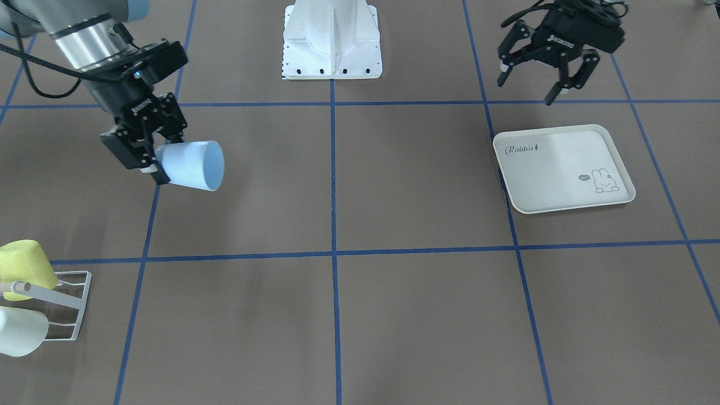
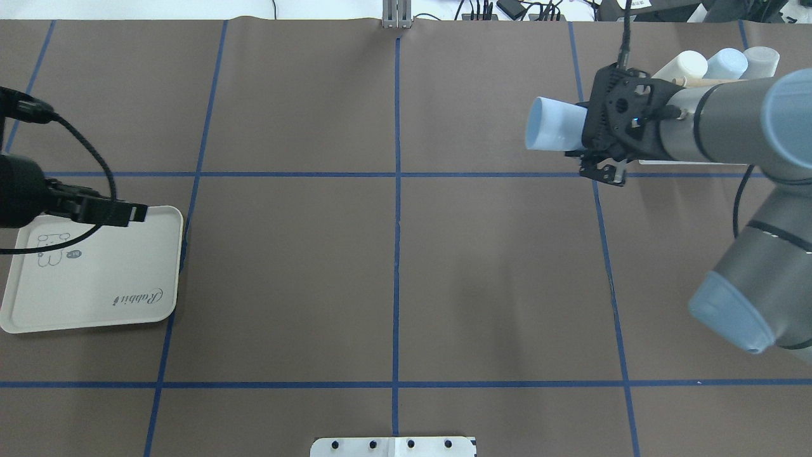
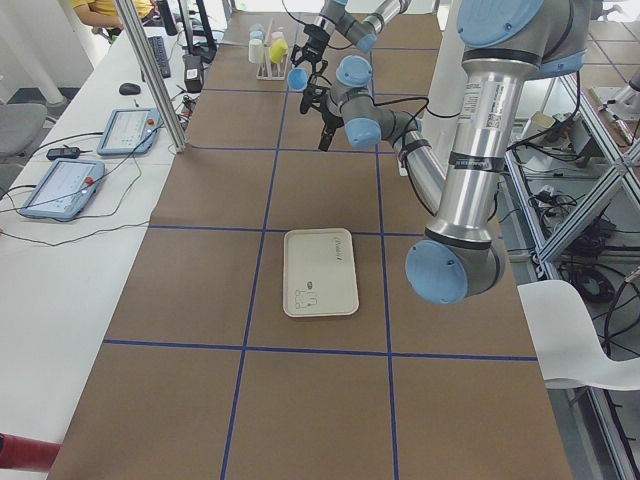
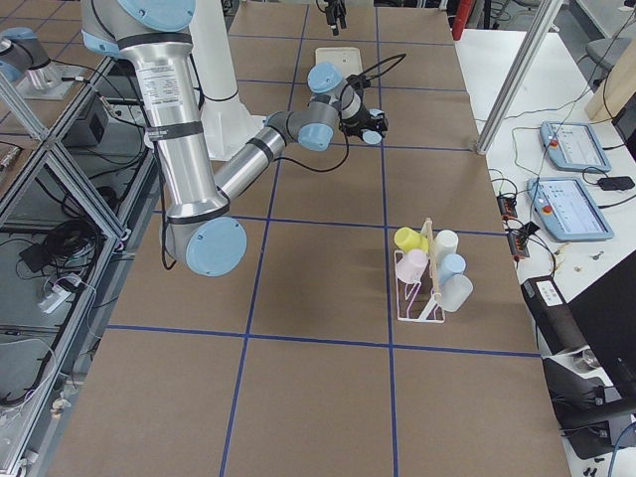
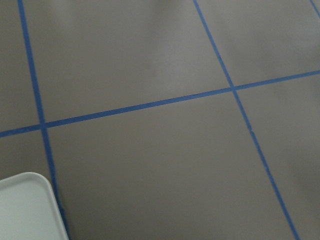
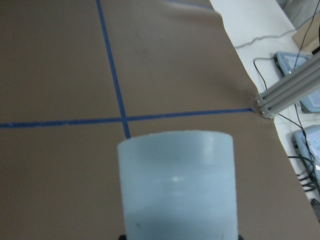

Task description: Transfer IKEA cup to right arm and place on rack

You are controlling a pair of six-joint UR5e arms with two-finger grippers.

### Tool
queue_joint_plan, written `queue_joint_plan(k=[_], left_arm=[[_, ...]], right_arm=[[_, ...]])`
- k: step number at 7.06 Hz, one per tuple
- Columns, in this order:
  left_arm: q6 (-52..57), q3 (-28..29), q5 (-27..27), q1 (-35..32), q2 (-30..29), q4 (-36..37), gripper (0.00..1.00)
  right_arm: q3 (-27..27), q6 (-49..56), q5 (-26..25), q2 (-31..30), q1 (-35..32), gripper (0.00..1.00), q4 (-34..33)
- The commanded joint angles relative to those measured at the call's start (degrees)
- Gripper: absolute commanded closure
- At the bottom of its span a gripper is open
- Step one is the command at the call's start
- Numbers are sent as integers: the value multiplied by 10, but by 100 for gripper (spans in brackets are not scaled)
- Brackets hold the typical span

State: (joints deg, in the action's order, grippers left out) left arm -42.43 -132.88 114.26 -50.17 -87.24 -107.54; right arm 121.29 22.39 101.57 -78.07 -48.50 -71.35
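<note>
1. Handover: judged complete. The right gripper point(image 1: 154, 161) is clamped on the base end of the cup point(image 1: 194, 165). The left gripper point(image 1: 534, 81) hangs empty over the tray point(image 1: 554, 163), jaws spread.
2. Remaining: placing the cup on the rack point(image 1: 70, 306). The rack stands near the far edge of the table point(image 1: 394, 197), on the robot's right, and carries other cups point(image 1: 22, 267).
3. Cup position: in the air above the table, short of the rack. It lies sideways with its mouth toward the table's middle.
4. Cup appearance: pale blue, plain, tapered. No handle is visible.

Right arm point(image 2: 717, 120) and left arm point(image 3: 480, 130): silver-grey tubes, light-blue joint caps. Right end effector point(image 1: 169, 159) and left end effector point(image 1: 526, 84): black, two-fingered, white lettering, black cable behind each.
</note>
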Motion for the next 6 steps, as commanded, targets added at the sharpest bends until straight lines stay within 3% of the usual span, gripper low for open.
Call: queue_joint_plan(k=[1,2,3,4,6], left_arm=[[158,-3,3,-88,71,-5,0],[173,-2,29,-106,78,-5,0],[173,-1,47,-112,78,-5,0],[173,0,48,-112,77,-5,0],[171,1,48,-112,76,-5,0]], right_arm=[[52,259,-6,-68,-110,100,-119],[50,360,-15,-107,-146,100,-119],[48,465,-64,-136,-170,100,-119],[46,535,-160,-149,-170,100,-118],[-8,619,-224,-147,-169,100,-113]])
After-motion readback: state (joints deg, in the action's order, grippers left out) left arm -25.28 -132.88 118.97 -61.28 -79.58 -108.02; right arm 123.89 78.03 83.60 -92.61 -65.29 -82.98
